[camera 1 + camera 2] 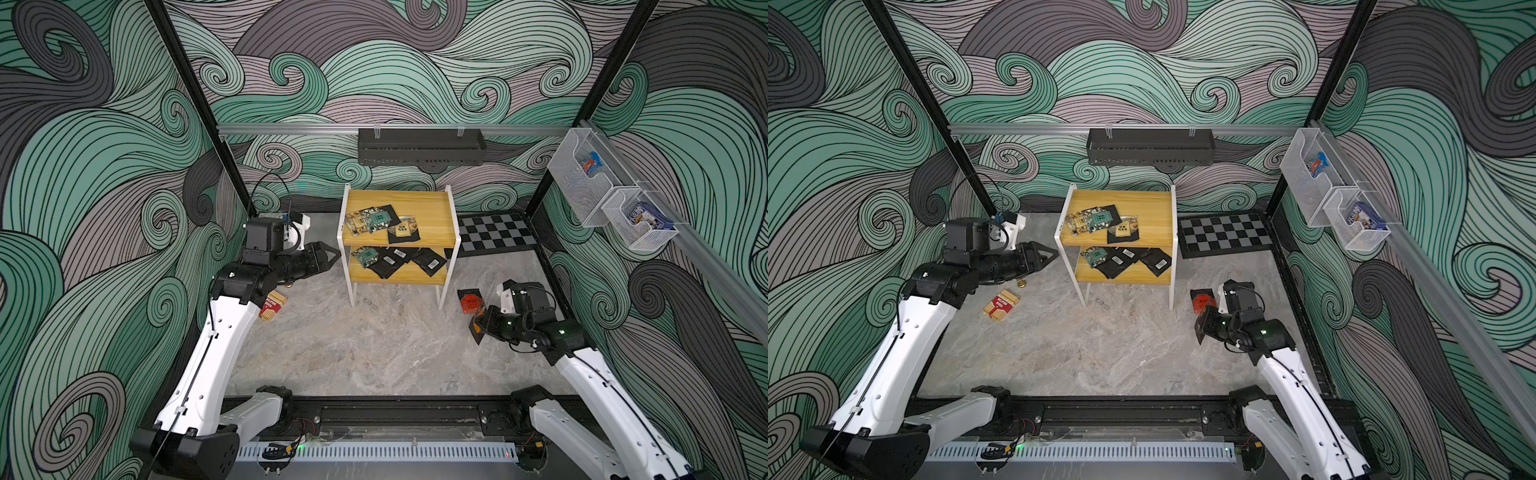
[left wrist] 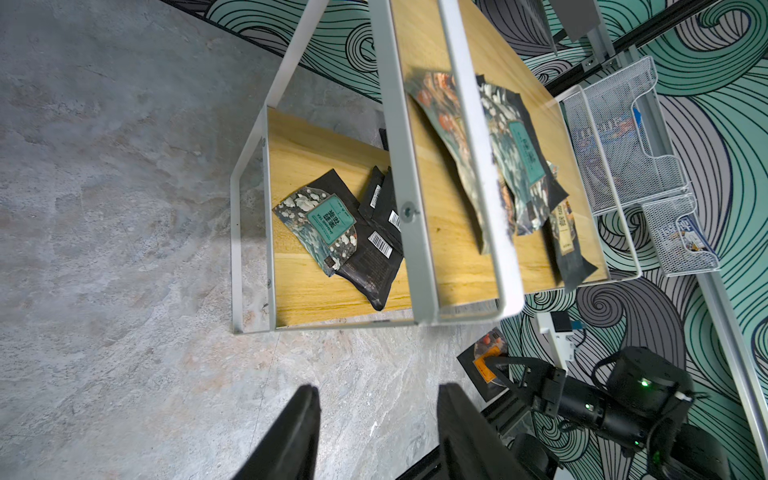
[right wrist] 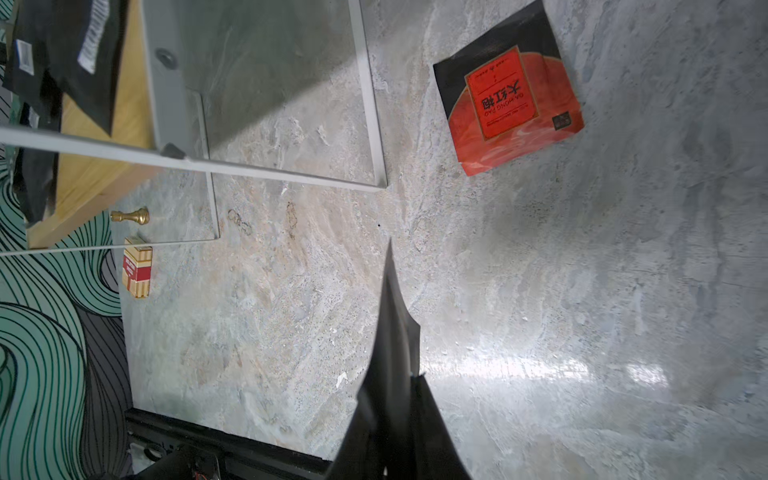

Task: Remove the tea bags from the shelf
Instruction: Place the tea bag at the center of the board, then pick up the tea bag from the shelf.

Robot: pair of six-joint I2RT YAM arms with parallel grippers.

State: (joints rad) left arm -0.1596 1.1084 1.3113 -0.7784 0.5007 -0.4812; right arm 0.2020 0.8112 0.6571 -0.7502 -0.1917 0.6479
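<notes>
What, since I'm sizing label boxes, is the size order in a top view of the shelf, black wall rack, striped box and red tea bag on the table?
1. shelf
2. black wall rack
3. striped box and red tea bag: about alike; the bag is partly hidden.

**Table** (image 1: pixel 374 353): grey marbled top. Directly on it:
- 1 shelf (image 1: pixel 432 203), 2 tiers, yellow boards, white frame, standing towards the back.
- 1 red-fronted tea bag (image 1: pixel 470 300), flat, near a front leg of the shelf.
- 1 red-and-cream striped box (image 1: pixel 1001 305).
- 1 gold chess pawn (image 1: pixel 1020 284), near the box.
- 1 chequered mat (image 1: pixel 494 235), just beside the shelf.

**Shelf, upper board:** overlapping cluster of tea bags (image 1: pixel 376 220), with teal, yellow and black showing.

**Shelf, lower board:** 1 teal-fronted tea bag (image 1: pixel 366 255) overlapping black tea bags (image 1: pixel 430 261). 3 barcode labels are visible.
</notes>
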